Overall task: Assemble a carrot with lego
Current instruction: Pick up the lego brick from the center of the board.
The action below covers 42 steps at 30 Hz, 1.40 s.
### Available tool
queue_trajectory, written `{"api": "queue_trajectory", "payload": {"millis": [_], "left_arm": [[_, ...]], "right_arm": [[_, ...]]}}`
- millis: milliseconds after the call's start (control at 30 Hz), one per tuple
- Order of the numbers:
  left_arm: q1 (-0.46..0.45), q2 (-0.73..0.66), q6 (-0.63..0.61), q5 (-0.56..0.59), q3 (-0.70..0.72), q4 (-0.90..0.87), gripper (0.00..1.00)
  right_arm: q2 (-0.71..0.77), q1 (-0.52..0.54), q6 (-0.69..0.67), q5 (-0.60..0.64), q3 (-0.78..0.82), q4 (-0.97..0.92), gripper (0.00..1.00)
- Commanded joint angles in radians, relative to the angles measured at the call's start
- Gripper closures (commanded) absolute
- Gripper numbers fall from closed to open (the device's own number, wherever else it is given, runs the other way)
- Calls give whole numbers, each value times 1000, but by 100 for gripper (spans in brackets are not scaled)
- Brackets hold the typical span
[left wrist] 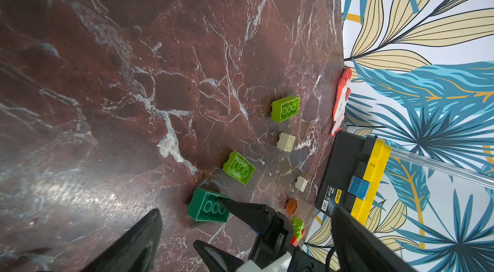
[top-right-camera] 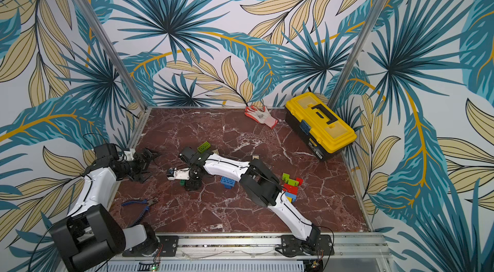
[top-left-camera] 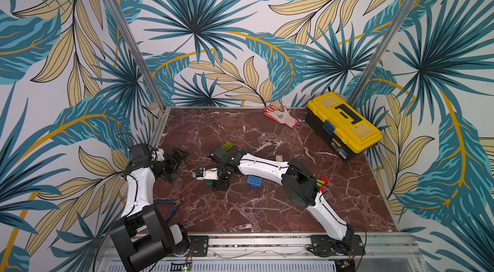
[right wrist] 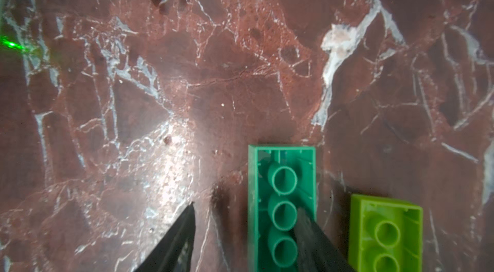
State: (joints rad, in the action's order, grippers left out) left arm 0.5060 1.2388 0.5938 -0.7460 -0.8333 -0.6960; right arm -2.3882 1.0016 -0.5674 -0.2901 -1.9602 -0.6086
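Note:
A dark green oblong lego brick [right wrist: 280, 203] lies hollow side up on the marble table [top-left-camera: 267, 211]. My right gripper [right wrist: 246, 209] points down at it, open. One fingertip [right wrist: 303, 217] sits over the brick's hollow; the other stands apart on bare marble. In both top views that brick [top-left-camera: 209, 182] [top-right-camera: 182, 182] peeks out beside the right gripper [top-left-camera: 219, 185] [top-right-camera: 193, 185]. A lime brick [right wrist: 385, 233] lies close beside it, also upside down. My left gripper [top-left-camera: 177, 163] [left wrist: 247, 209] hangs wide open and empty near the left edge. A blue brick [top-left-camera: 254, 182] lies under the right forearm.
Another lime brick [top-left-camera: 226, 147], two cream bricks [left wrist: 286, 141] [left wrist: 301, 183], an orange one [left wrist: 292, 206] and a mixed pile [top-right-camera: 291, 185] lie around. Blue-handled pliers [top-right-camera: 139, 202] sit front left. A yellow toolbox [top-left-camera: 343, 123] and a glove [top-left-camera: 280, 114] are at the back right.

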Motion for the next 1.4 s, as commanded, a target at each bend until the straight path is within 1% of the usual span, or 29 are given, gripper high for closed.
{"api": "queue_trajectory", "payload": {"millis": [0,67,133,333,567,1100,1200,1233,1300,1367], "left_arm": [[16,-10,-16,-14,5,12,1],[16,-10,-17,-15,5,13,1],[15,-8,-17,-16,4,13,1],[16,-9,-16,-15,7,17,1],[15,-6,-16,-16,5,19,1],[17,1,-17,-16,3,18,1],[17,1,-17,-18,3,18,1],[17,1,-17,-18,4,18,1],[19,1,-17,-16,3,18,1],[19,1,-17,-18,3,20,1]], "right_arm": [[13,3,31,32,77,40,42],[83,4,33,20,181,145,40],[169,3,39,9,307,292,36],[264,5,63,3,399,372,35],[236,3,72,43,394,372,35],[109,-8,81,71,297,284,34],[90,-9,76,81,279,249,39],[90,-9,77,84,278,243,42],[95,-9,82,86,287,237,52],[111,-9,88,88,305,240,56]]}}
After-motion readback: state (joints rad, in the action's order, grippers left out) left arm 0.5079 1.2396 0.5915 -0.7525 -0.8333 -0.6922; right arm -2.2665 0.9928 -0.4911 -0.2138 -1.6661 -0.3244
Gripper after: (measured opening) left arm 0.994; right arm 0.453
